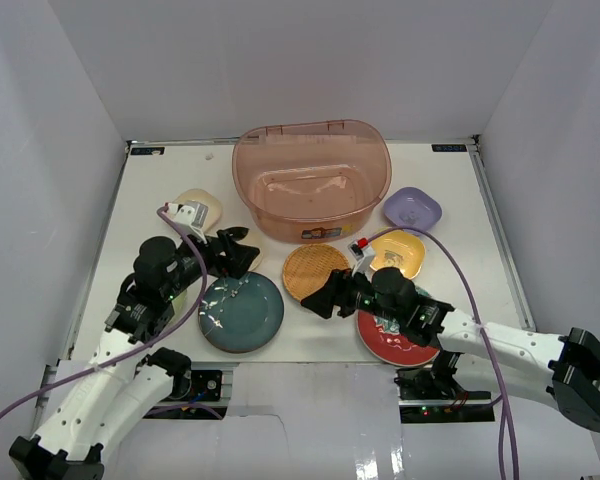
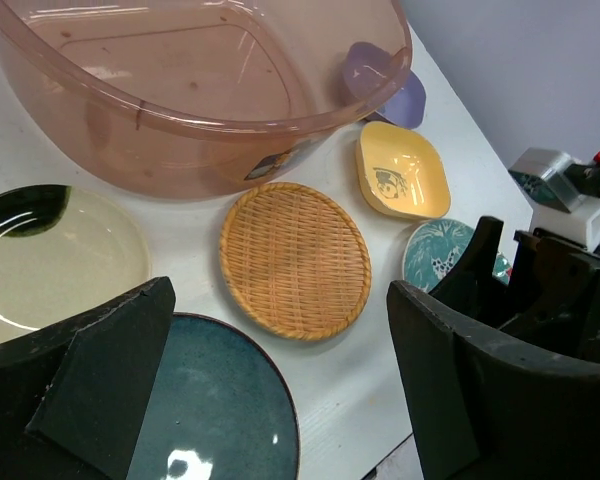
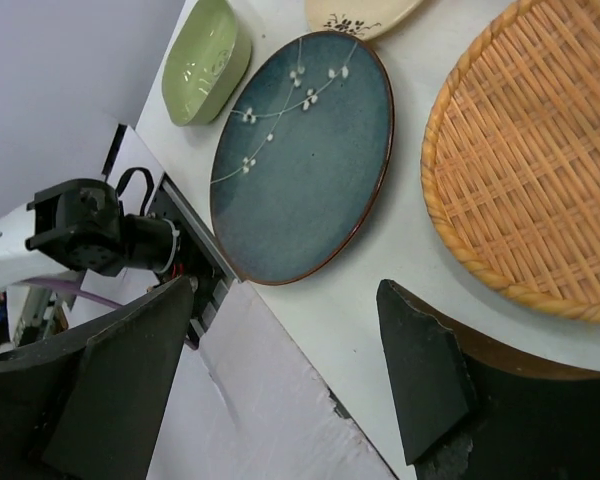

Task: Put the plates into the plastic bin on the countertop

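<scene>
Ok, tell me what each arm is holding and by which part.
Nothing. The left gripper and right gripper both have open, empty jaws. The teal plate and woven plate nearby lie flat, ungripped.

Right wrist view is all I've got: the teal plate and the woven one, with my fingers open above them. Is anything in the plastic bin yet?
Observer: No. In the top external view the plastic bin has no plate inside.
Operator: Where does the bin sit from the woven plate?
Observer: Just past the orange woven plate, on its far side, with only a small gap between them.
Operator: And the left gripper?
Observer: The left gripper is open and holds nothing. It hovers near the far edge of the teal plate.
</scene>
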Motion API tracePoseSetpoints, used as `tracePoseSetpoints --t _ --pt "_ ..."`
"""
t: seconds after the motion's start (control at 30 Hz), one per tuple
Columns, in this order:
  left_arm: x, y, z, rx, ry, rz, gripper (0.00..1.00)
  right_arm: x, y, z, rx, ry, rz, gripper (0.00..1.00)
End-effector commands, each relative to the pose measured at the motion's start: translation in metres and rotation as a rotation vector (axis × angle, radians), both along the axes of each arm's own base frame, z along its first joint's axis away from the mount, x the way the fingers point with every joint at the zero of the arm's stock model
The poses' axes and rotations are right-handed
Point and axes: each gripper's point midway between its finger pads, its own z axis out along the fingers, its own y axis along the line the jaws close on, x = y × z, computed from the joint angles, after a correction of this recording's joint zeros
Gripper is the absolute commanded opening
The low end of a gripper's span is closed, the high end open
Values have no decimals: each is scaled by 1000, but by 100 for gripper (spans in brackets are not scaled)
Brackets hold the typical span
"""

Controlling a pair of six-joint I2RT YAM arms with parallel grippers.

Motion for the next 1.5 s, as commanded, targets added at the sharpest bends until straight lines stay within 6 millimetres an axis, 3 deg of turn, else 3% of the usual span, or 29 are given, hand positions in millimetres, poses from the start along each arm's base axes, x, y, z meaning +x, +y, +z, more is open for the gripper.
tracePoseSetpoints --t 0.0,0.1,0.3,0.53,0.6,0.63,0.67,1.03,1.33,1.43,1.47 --pt "-6 13 15 12 -54 46 98 14 -3 7 117 26 -177 80" --pt "-8 21 5 13 -50 89 98 8 -1 -3 124 65 -207 79" --pt "-12 29 18 -28 -85 139 98 -8 18 -20 99 134 -216 75" --pt "-17 33 25 -49 -113 152 98 -24 32 -57 82 243 -230 69" --pt "-19 32 26 -52 -117 143 98 -22 42 -51 117 246 -217 69" --pt "-19 32 26 -56 -116 145 98 -22 45 -61 90 256 -221 68" --pt "-19 32 26 -54 -117 143 98 -19 52 -56 108 253 -221 67" --pt "-19 31 26 -54 -116 139 98 -8 96 -85 149 363 -240 59" --pt "-17 29 22 -46 -104 135 98 -1 106 -111 180 453 -280 39" --pt "-17 28 22 -44 -104 134 98 4 103 -115 183 461 -308 26" --pt "-17 28 22 -45 -103 134 98 5 100 -113 188 456 -313 16"
